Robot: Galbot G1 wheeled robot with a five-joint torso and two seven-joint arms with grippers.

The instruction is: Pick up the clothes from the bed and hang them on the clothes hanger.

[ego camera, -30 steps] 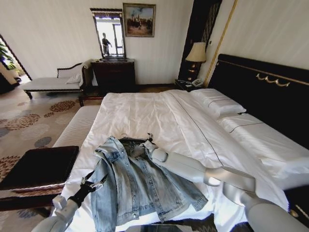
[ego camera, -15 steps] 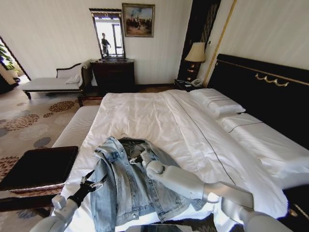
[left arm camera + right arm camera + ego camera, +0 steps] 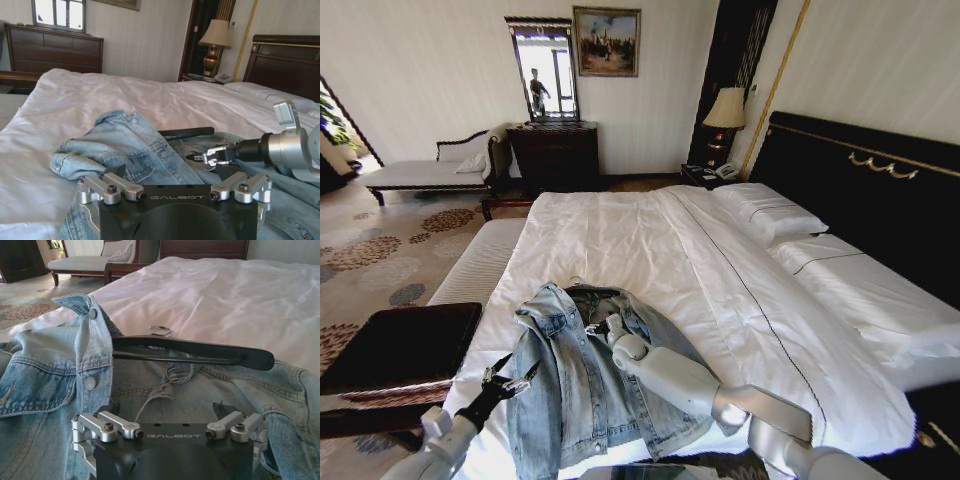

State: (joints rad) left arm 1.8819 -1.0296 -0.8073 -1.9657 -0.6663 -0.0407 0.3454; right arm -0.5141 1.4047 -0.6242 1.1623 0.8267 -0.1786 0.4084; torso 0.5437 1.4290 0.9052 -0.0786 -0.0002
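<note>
The denim jacket (image 3: 595,375) lies spread open on the near end of the bed (image 3: 650,240), collar toward the dresser. The black clothes hanger (image 3: 192,352) rests across the jacket's neck opening, directly ahead of the right pincer (image 3: 600,327); one end is tucked under the collar flap and hidden, and its small metal hook (image 3: 160,330) lies on the white sheet just beyond.

The right pincer sits low over the jacket's open front, just short of the hanger. Its fingers (image 3: 212,156) are spread wide with nothing between them; in its own wrist view the dark fingertips show above the mount, standing wide apart.

The left pincer (image 3: 510,378) hovers beside the jacket's left sleeve edge, apart from the cloth, fingers spread wide and holding nothing. Its arm is cut off by the frame's lower edge.
</note>
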